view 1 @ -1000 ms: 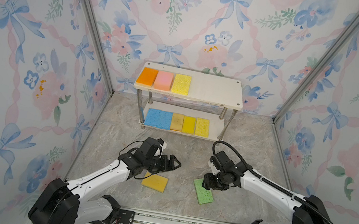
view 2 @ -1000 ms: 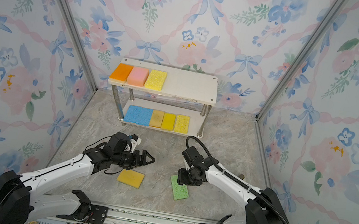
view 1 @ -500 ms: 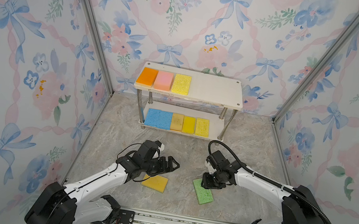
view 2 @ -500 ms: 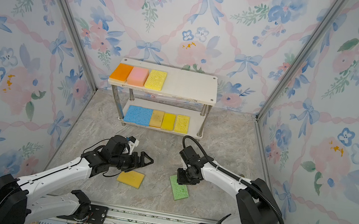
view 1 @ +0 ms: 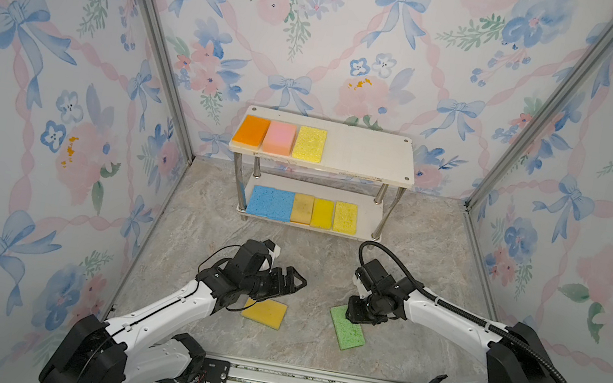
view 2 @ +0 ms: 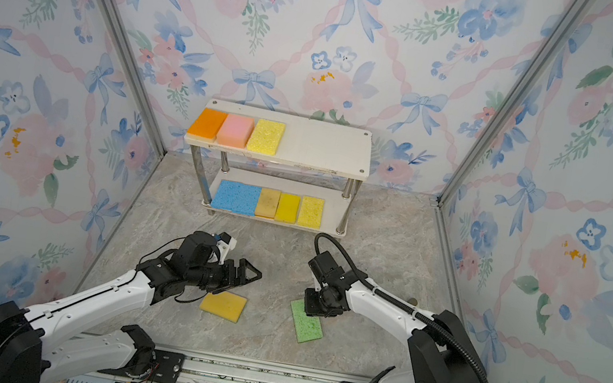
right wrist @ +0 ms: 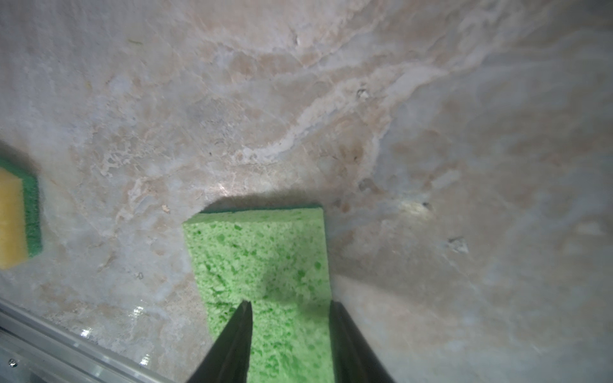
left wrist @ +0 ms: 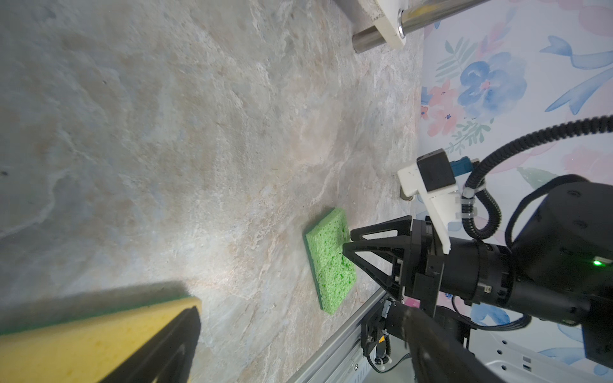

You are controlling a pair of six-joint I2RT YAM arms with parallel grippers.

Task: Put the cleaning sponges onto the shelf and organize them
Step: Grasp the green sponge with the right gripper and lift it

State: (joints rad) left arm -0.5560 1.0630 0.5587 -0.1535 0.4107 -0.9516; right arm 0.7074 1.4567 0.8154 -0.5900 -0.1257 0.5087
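A green sponge (view 1: 349,334) (view 2: 307,330) lies flat on the marble floor at the front right. My right gripper (view 1: 358,315) (right wrist: 288,305) points down on its far end. Both fingers rest on the top (right wrist: 243,318), so the jaws do not pinch it. A yellow sponge (view 1: 264,312) (left wrist: 83,341) with a green underside lies at the front left. Just above its far side hovers my left gripper (view 1: 298,282) (left wrist: 302,311), wide open and empty. The shelf (view 1: 366,154) holds orange, pink and yellow sponges on top. Its lower board holds two blue, one tan and two yellow sponges.
The top board's right half (view 2: 325,145) is bare. Metal shelf legs (left wrist: 371,36) stand behind the grippers. An aluminium rail (view 1: 306,382) runs along the floor's front edge. Wallpapered walls close in on three sides.
My right gripper came down onto the green sponge's far end and its jaws narrowed on it. My left arm shifted slightly nearer the yellow sponge, still open.
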